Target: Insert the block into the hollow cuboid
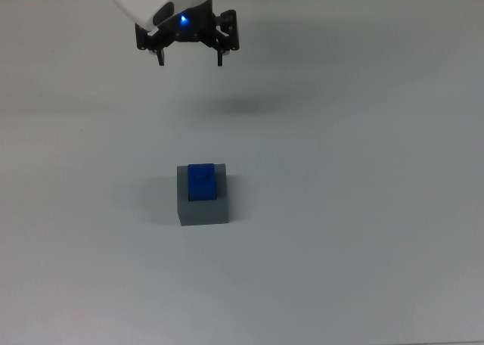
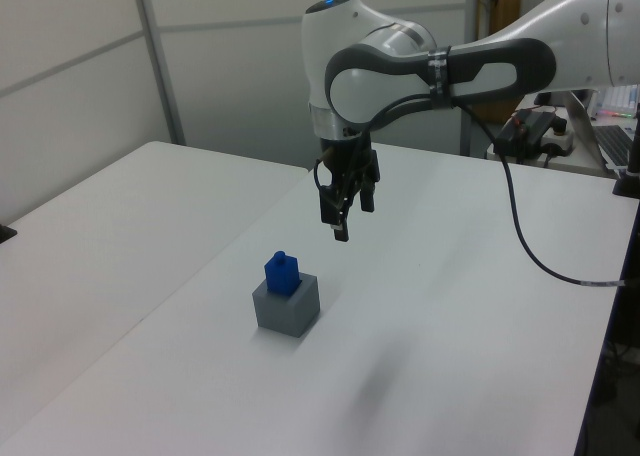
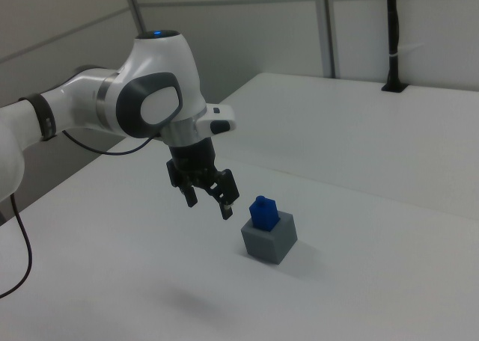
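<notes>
A broad white table [image 2: 130,236] with a matte top carries the scene; pale wall panels [image 2: 250,66] with grey posts stand behind its far edge in the left view, and a cluttered desk [image 2: 545,141] shows beyond the table at the left view's right. In the right view a black pole [image 3: 392,34] rises at the table's far edge. Near the middle of the table, well away from every edge, sits the grey cuboid [image 1: 202,206] [image 2: 287,305] [image 3: 269,238]. The blue block [image 1: 201,181] [image 2: 282,273] [image 3: 263,212] stands upright in the recess in its top, its lower part sunk inside and its upper part sticking out above the rim, with a small stud on top. The gripper [image 1: 190,57] [image 2: 339,218] [image 3: 209,201] hangs in the air clear of both, toward the far edge in the top view and high above the table surface; its jaws are spread wide and hold nothing. A black cable [image 2: 540,256] loops from the arm [image 2: 480,61] down beside the table's edge on the left view's right. The arm's soft shadow [image 1: 249,103] lies on the table between the gripper and the cuboid.
</notes>
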